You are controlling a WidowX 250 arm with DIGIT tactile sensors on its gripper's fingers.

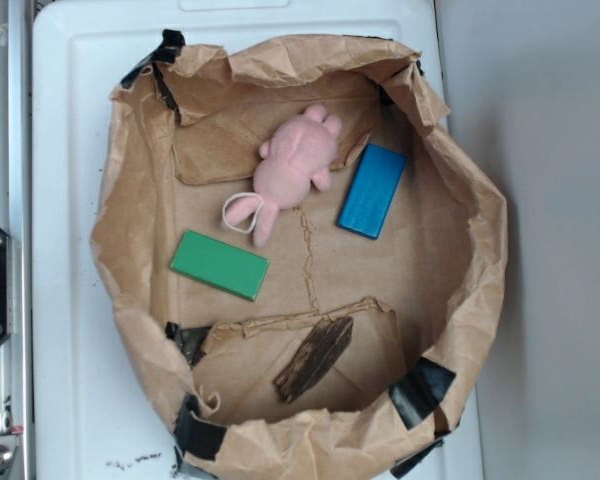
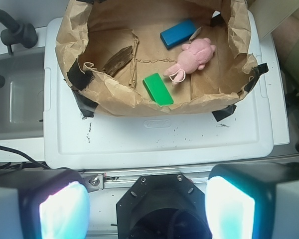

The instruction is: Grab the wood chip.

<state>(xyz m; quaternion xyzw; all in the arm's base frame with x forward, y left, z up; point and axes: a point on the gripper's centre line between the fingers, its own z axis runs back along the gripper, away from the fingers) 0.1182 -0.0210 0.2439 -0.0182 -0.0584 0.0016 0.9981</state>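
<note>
Brown paper (image 1: 160, 230) lining a white lid (image 2: 154, 139) holds the wood chip (image 1: 314, 358); tool (image 2: 147, 206) spread, well apart.

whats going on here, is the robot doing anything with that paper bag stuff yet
Nothing is held yet. The gripper is open and pulled back from the brown paper bag, well short of it. Inside the bag lie the wood chip, a green block, a blue block and a pink plush toy, all untouched.
</note>
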